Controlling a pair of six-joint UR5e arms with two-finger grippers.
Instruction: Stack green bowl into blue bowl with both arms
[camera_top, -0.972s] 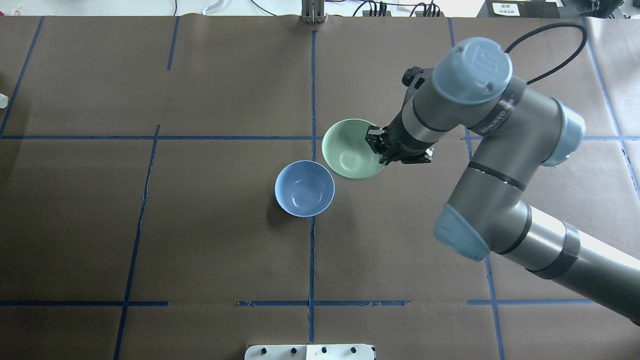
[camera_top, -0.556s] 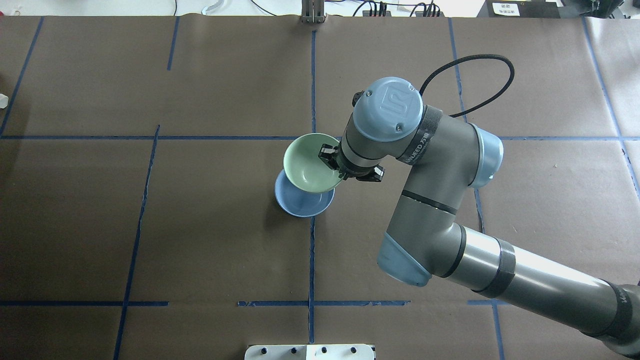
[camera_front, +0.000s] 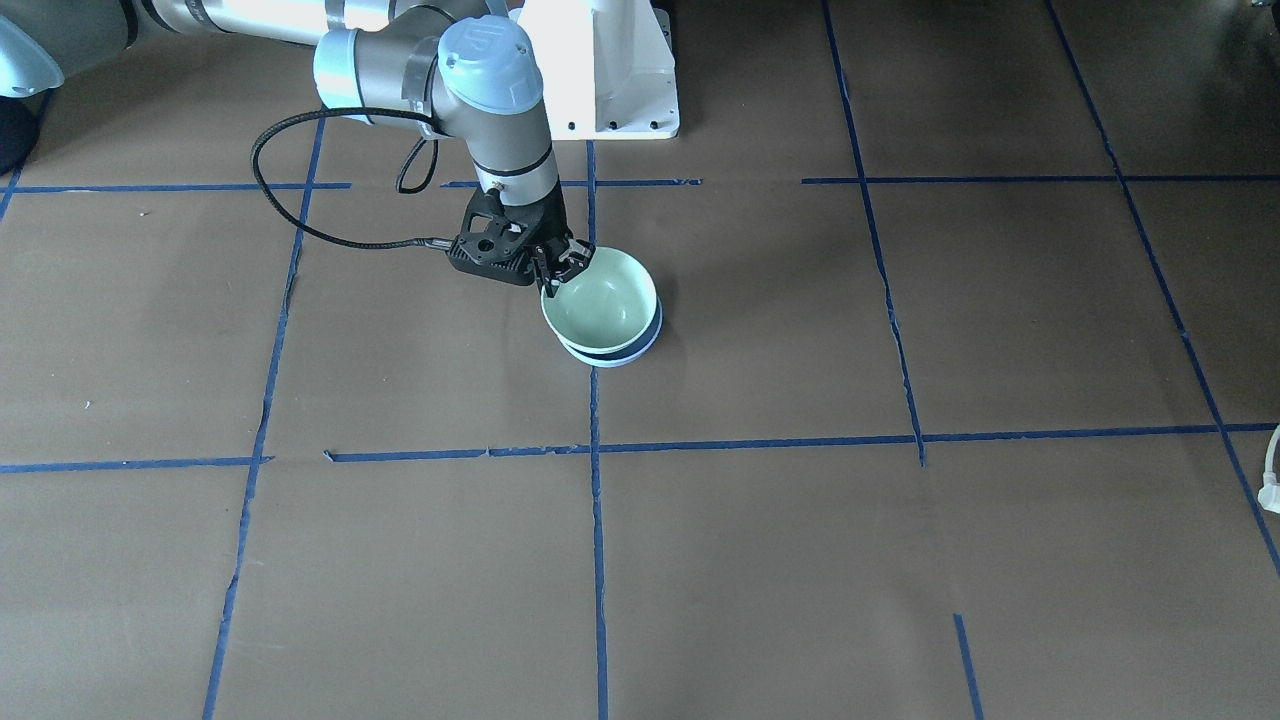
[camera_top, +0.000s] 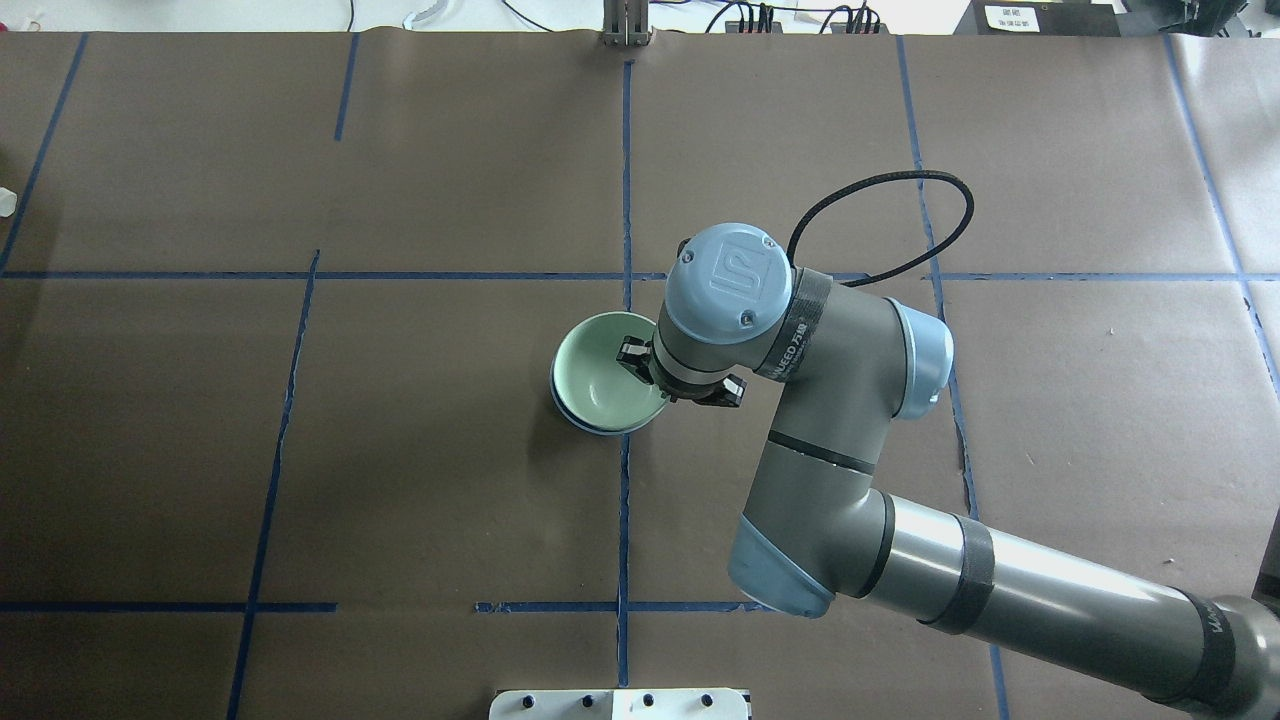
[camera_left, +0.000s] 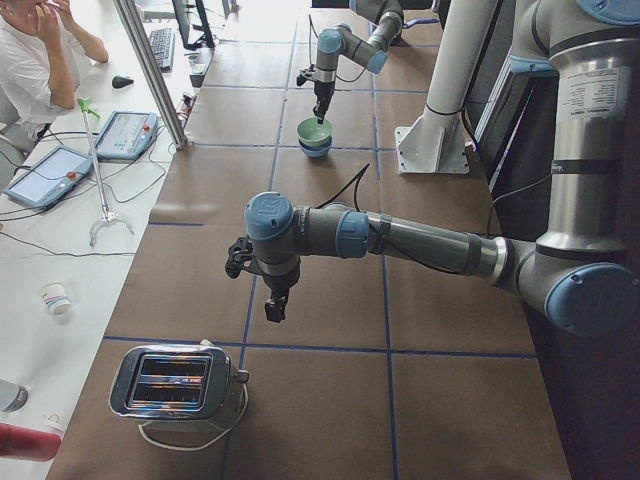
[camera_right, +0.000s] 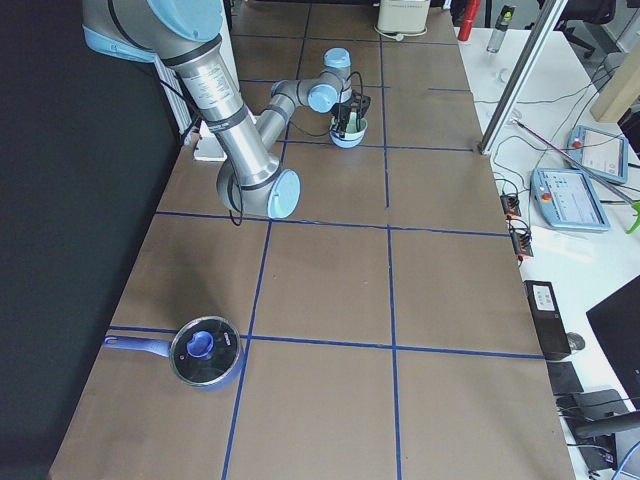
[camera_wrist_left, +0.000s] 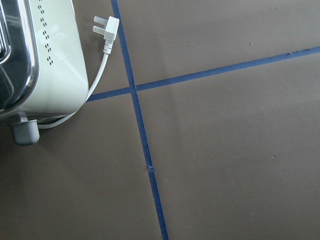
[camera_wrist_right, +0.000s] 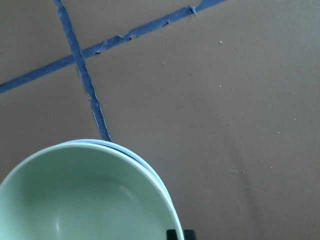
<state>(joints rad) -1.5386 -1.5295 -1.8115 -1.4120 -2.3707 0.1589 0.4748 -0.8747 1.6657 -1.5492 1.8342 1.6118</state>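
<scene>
The pale green bowl (camera_top: 598, 385) sits nested inside the pale blue bowl (camera_top: 590, 428) near the table's middle. Only a thin blue rim shows around it. In the front-facing view the green bowl (camera_front: 600, 300) stands a little higher than the blue bowl (camera_front: 622, 355). My right gripper (camera_top: 640, 362) is shut on the green bowl's right rim, one finger inside and one outside; it also shows in the front-facing view (camera_front: 560, 272). The right wrist view shows the green bowl (camera_wrist_right: 85, 200) with the blue rim (camera_wrist_right: 125, 149) behind it. My left gripper (camera_left: 275, 305) hangs over bare table far from the bowls; I cannot tell whether it is open.
A chrome toaster (camera_left: 175, 385) with a white cord and plug (camera_wrist_left: 111, 27) stands at the table's left end. A blue pot with a glass lid (camera_right: 205, 352) lies at the right end. The white pedestal (camera_front: 600, 70) is on the robot's side of the bowls. A person (camera_left: 40, 50) sits beyond the table.
My right arm has carried the green bowl left and toward the robot, from beside the blue bowl to over it, then down into it. The blue bowl has stayed put.
</scene>
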